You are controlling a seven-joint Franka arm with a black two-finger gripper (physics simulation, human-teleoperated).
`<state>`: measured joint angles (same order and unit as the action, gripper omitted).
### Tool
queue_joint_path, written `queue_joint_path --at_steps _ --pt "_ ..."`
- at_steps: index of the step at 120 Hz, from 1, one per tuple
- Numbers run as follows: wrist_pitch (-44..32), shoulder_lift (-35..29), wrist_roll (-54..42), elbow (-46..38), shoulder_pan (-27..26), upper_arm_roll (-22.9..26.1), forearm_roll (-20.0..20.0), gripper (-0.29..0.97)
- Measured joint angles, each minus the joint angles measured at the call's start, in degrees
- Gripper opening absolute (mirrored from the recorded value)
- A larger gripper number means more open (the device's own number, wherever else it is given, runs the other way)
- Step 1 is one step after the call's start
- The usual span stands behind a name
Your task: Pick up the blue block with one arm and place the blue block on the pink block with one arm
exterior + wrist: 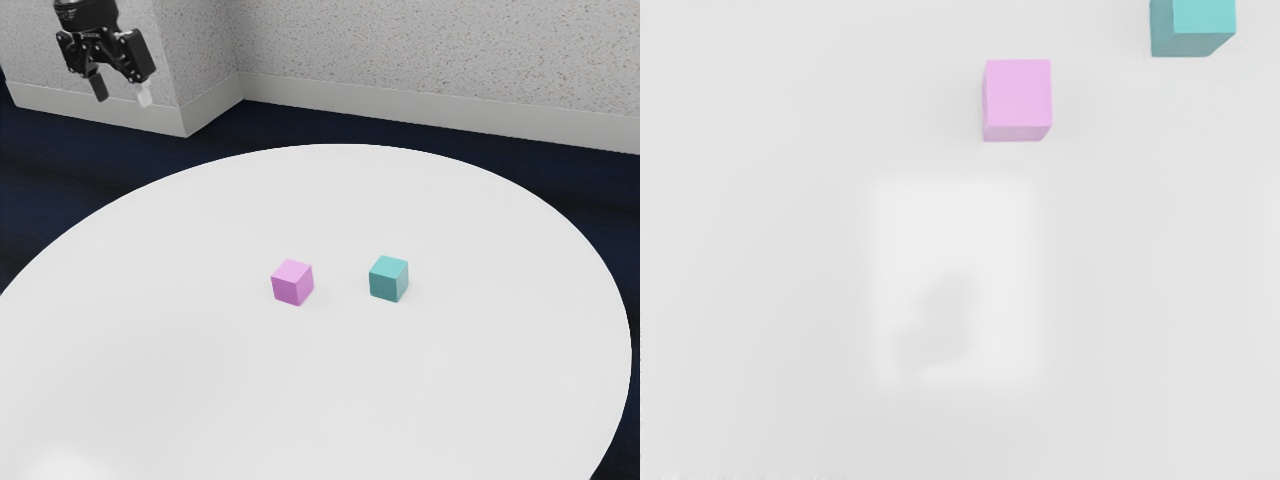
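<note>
Blue block (388, 278): sits flat on the white round table (300, 400), toward the exterior view's right of centre. Teal-blue cube, upright, nothing touching it. No long axis; any pair of opposite faces would serve for a grasp.

Pink block (292, 282): same size by the look of it, just to the exterior view's left of the blue one. The 2 blocks are near each other but apart, with clear table showing between them. Pink top face is bare.

Gripper (122, 93): high up at the exterior view's upper left, over the table's far edge, well apart from both blocks. Its 2 fingers stand spread, nothing between them. Hand is empty.

Key relation: the blue block lies down and to the exterior view's right of the hand, and the pink block sits roughly on the way. In the wrist view the pink block (1017, 98) is closer to the spot under the hand and the blue block (1193, 25) is beyond it, offset to one side.

Judgement: task not begun, pick-up step ahead. The reach should pass over the pink block at height, then descend straight onto the blue one so the neighbour is not nudged.
</note>
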<state>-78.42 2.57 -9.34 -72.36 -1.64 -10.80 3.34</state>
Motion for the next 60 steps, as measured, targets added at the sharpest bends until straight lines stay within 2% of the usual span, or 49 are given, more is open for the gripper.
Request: queue_joint_path --at_steps 32,43,60 --pt "0.15 -0.30 -0.90 0.32 2.53 0.00 -0.03 0.66" --pt "0.84 -4.60 -1.11 6.21 2.31 0.55 0.26 0.66" --pt "2.57 -4.55 -0.93 8.10 2.83 3.54 1.80 0.66"
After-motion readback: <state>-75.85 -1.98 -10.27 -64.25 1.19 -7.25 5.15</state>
